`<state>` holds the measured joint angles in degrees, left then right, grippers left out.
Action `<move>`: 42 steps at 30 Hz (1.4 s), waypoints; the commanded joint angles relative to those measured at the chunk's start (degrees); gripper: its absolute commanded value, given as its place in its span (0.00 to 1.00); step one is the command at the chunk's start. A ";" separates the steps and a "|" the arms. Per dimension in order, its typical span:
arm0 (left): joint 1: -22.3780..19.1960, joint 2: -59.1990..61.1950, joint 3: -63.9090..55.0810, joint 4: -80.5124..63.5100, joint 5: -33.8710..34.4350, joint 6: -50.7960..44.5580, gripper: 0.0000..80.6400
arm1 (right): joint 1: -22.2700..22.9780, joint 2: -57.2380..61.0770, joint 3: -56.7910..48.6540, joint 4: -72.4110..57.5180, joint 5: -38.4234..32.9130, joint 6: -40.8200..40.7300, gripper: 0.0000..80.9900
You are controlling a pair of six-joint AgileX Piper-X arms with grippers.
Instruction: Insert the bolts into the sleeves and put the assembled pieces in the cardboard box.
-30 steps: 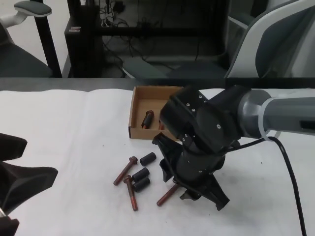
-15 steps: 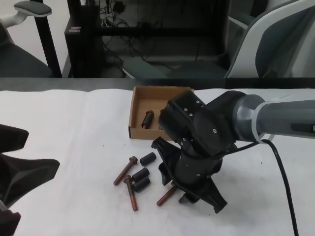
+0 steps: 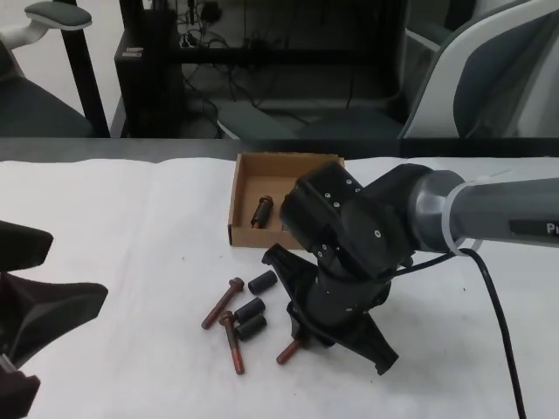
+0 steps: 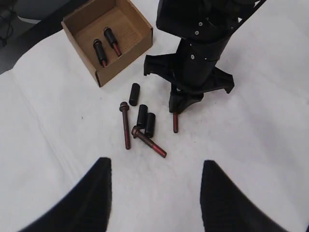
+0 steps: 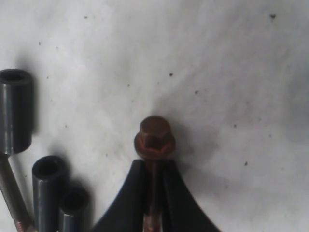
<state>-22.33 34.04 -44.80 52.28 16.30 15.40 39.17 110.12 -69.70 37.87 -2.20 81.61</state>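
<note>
My right tool point(image 5: 153, 169) is clamped on the shank of a bolt point(image 5: 153, 137) down at the white surface point(image 3: 131, 262), just beside three loose sleeves point(image 4: 142, 115) and two more bolts point(image 4: 125, 125); my left tool point(image 4: 154, 203) hangs off to the side with its fingers wide apart. The cardboard box point(image 3: 232, 205) sits just beyond the loose parts; two assembled pieces point(image 4: 99, 52) lie inside it.

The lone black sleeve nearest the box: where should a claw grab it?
Across its middle, from straight above, I'd say. The sleeve lies flat on the cloth, apart from the other two sleeves, so both long sides are free.
</note>
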 commanded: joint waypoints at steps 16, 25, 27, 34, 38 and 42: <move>-0.07 0.59 -0.12 4.83 -0.01 3.70 0.69 | -1.61 -9.71 -0.20 -0.25 -0.34 -27.26 0.01; -0.07 6.17 -0.12 6.60 -0.01 6.53 0.69 | -1.48 -19.31 4.64 -0.30 -2.26 -38.13 0.01; -0.07 8.40 -0.12 6.60 -0.01 6.53 0.69 | -1.48 -21.87 6.52 -0.53 -3.16 -39.64 0.01; -0.21 15.84 -0.12 2.74 -0.01 7.57 0.69 | -1.48 -32.51 13.29 -3.16 -4.91 -43.22 0.01; -0.55 20.29 -0.12 -0.85 -0.01 7.57 0.69 | -1.48 -37.72 17.24 -3.16 -6.24 -45.25 0.01; -2.59 25.01 -0.31 -3.28 0.07 8.78 0.69 | -1.48 -42.04 20.42 -3.16 -9.38 -45.97 0.01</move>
<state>-23.61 57.16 -44.80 50.83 16.30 23.24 37.83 70.56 -50.60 35.26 -9.44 36.56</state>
